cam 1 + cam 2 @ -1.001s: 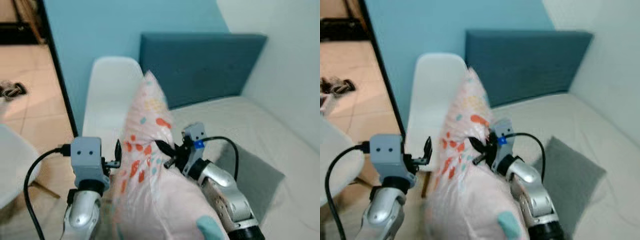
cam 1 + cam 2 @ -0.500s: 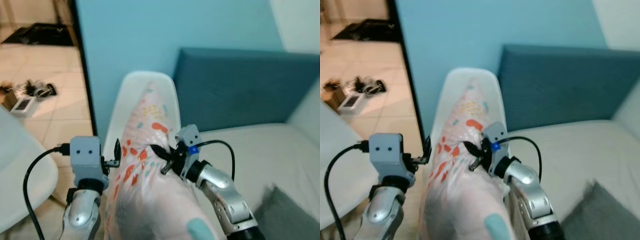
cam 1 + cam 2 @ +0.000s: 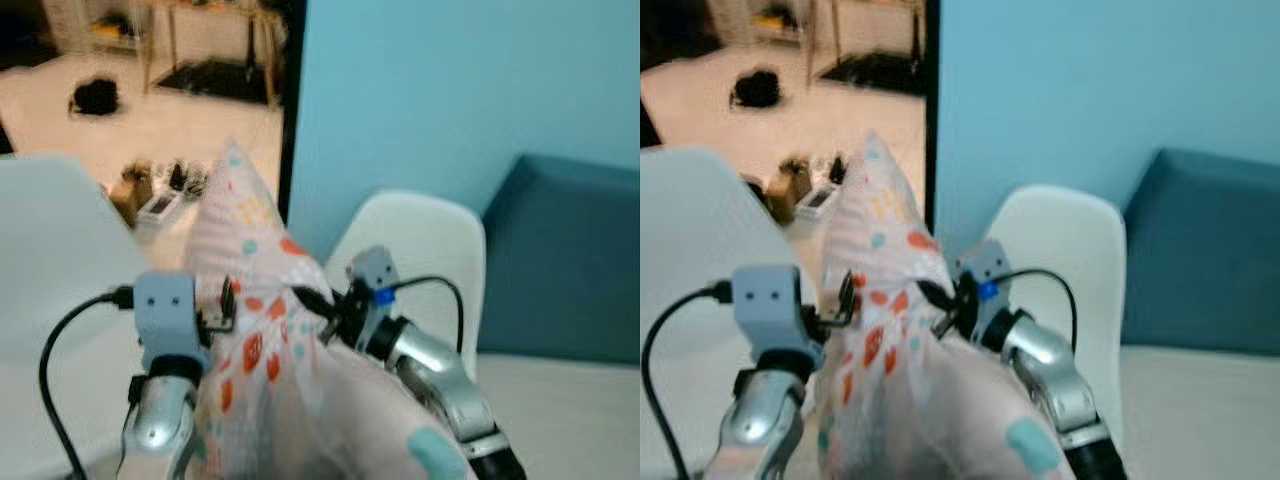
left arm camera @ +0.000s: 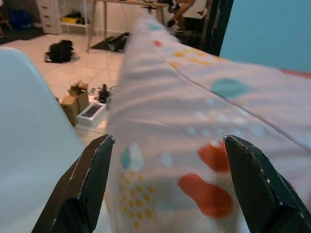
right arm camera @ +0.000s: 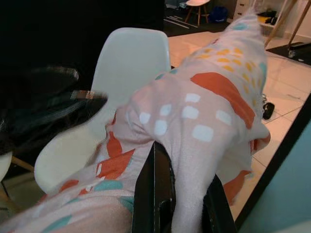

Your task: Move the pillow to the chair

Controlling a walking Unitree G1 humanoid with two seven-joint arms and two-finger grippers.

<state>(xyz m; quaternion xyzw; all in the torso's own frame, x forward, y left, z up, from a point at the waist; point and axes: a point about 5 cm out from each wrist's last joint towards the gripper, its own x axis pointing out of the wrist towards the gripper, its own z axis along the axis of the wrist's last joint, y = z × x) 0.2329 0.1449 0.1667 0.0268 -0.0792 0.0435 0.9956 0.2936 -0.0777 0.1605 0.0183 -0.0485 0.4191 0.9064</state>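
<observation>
Carrying step under way: patterned pillow (image 3: 262, 330) held upright between both arms, right gripper (image 5: 175, 194) fingers clamped on a fold of its cover, left gripper (image 4: 165, 189) fingers apart beside it; next, lowering onto the white chair (image 3: 425, 250) just behind

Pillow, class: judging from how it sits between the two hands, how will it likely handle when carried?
The pillow is probably soft: fabric bunches where the right hand pinches it. Likely light, since its tip stands up. The open left hand only presses its side, so it may sag or slip.
</observation>
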